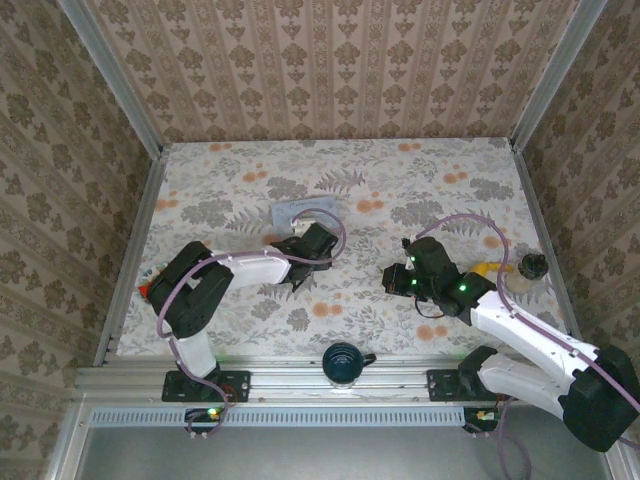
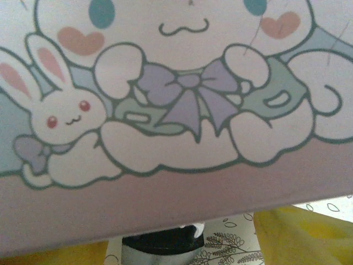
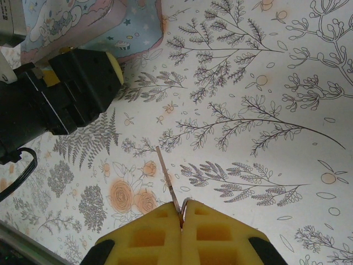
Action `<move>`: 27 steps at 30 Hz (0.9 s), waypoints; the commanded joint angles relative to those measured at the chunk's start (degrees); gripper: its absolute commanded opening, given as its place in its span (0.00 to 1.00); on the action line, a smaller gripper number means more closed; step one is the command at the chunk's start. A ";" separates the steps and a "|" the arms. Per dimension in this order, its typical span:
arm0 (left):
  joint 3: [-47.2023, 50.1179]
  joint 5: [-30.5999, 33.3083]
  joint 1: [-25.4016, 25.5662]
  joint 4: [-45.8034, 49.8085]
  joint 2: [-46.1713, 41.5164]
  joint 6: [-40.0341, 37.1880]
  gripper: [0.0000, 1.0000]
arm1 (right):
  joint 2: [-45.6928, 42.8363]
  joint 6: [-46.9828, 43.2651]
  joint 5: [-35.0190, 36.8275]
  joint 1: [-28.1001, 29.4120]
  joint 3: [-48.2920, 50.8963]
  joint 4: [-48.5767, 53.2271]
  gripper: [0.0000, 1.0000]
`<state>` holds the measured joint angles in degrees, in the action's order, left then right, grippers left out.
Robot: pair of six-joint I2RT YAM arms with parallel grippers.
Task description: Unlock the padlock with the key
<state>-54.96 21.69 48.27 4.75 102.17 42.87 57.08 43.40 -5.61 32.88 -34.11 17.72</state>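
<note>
On the near side of the pale blue cartoon tin (image 1: pixel 305 212): left gripper (image 1: pixel 318 238), yellow pads (image 2: pixel 300 237) spread wide, clasping nothing. Between the pads, under the tin's near edge, a dark shape (image 2: pixel 160 240), too blurred to name. Nearer than the tin, on the front rail, a dark mug (image 1: pixel 343 362). Right of the tin: right gripper (image 3: pixel 182 212) pinched tight on the key (image 3: pixel 167 176), a thin silvery blade slanting out over the floral table (image 1: pixel 220 180), with the left gripper's black body between it and the tin. Far right of the tin, a black round knob (image 1: pixel 535 266). Padlock's place: cannot tell
</note>
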 commanded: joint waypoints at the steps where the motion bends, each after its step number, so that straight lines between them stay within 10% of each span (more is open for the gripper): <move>1: -2.06 1.77 -0.46 1.31 1.16 -1.96 0.67 | 1.00 -0.95 -0.28 -0.19 -0.80 -1.00 0.00; 27: -3.41 7.87 -0.47 -3.14 5.14 -8.91 0.54 | 2.86 -0.86 -0.68 -0.28 -1.40 -1.54 0.00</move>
<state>-57.43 27.31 47.90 3.44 106.65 35.73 59.75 43.29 -6.02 32.86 -34.13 16.69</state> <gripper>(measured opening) 0.539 0.057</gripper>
